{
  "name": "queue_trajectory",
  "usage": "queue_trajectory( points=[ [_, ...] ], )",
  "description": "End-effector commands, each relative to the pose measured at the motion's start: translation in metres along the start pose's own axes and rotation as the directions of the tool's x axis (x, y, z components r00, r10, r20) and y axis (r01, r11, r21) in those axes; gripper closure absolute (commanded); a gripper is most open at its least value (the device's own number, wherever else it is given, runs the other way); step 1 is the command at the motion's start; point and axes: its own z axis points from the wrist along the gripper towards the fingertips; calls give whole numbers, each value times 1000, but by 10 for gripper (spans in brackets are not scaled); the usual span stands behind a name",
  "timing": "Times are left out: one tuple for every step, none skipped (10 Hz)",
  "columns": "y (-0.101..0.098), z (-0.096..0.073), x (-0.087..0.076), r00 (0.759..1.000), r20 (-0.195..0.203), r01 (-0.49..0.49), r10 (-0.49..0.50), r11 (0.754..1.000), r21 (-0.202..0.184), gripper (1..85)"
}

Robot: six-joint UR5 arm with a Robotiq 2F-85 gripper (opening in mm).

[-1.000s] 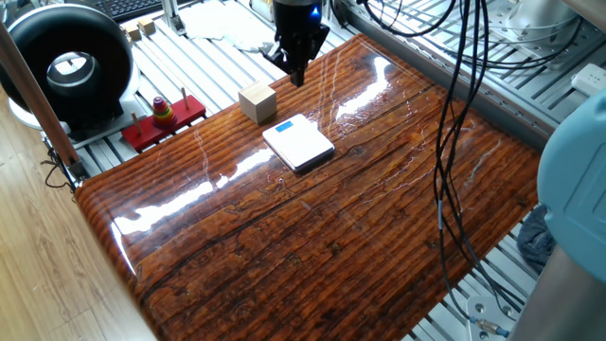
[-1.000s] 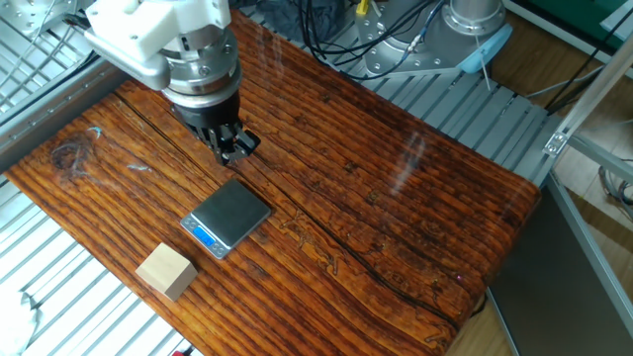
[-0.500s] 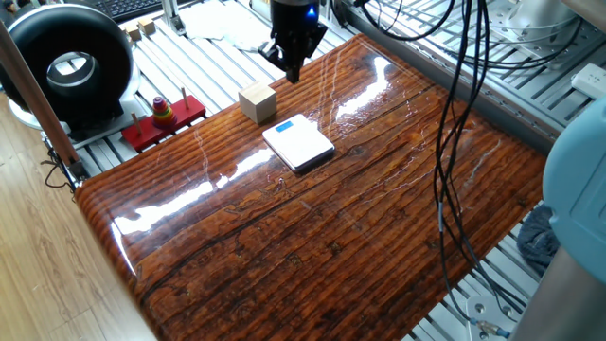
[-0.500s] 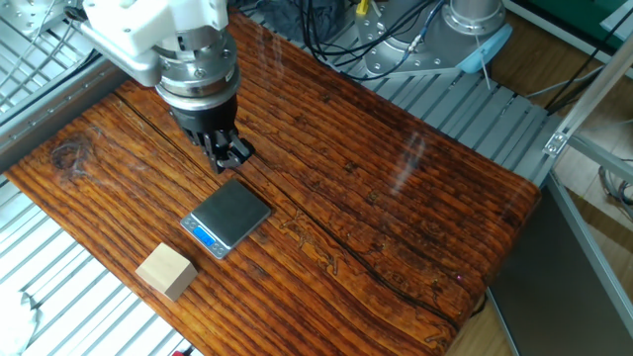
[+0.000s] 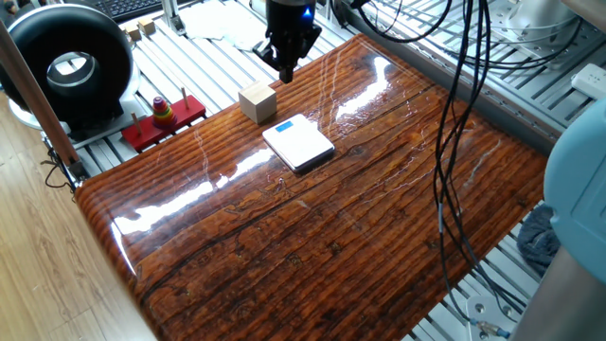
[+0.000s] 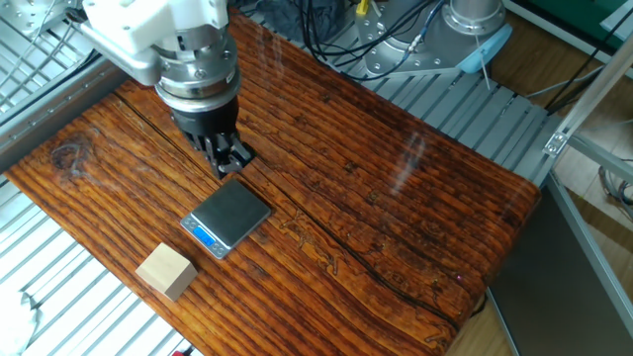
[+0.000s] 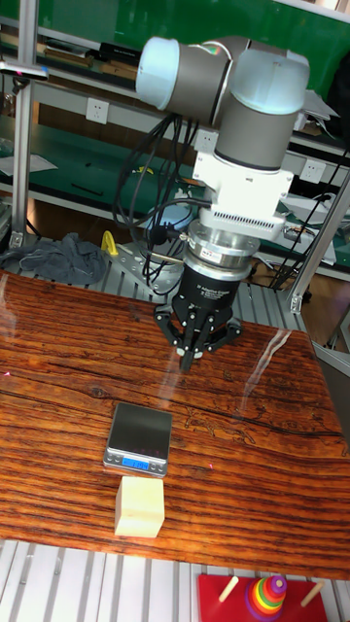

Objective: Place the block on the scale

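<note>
The block (image 5: 258, 102) is a pale tan wooden cube standing on the table near its edge, also visible in the other fixed view as the block (image 6: 165, 270) and in the tall view as the block (image 7: 140, 507). Just beside it lies the scale (image 5: 298, 143), a flat square slab with a blue display strip facing the block; the scale (image 6: 226, 218) and scale (image 7: 139, 438) have nothing on them. My gripper (image 5: 287, 76) hangs above the table behind the scale, shut and holding nothing. The gripper (image 6: 229, 163) and gripper (image 7: 188, 364) point straight down.
A red toy base with coloured rings (image 5: 163, 119) sits off the table edge near the block. A large black round device (image 5: 66, 66) stands further left. Dark cables (image 5: 454, 114) hang over the table's right part. A grey cloth (image 7: 58, 258) lies behind the table.
The gripper has shifted a little sideways, away from the scale's far side and toward the block's end of the table. Block and scale have not moved.
</note>
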Motion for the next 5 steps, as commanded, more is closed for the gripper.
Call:
queue_trajectory(
  points=[
    [-1,6,-21,997,10,72,-72,996,50,847],
    [4,7,-26,997,-12,79,-79,996,50,847],
    [3,5,-33,996,-25,92,-91,994,52,847],
    [-1,1,-39,993,-39,113,-111,992,50,847],
    [-4,-4,-47,990,-47,137,-136,990,32,843]
  ],
)
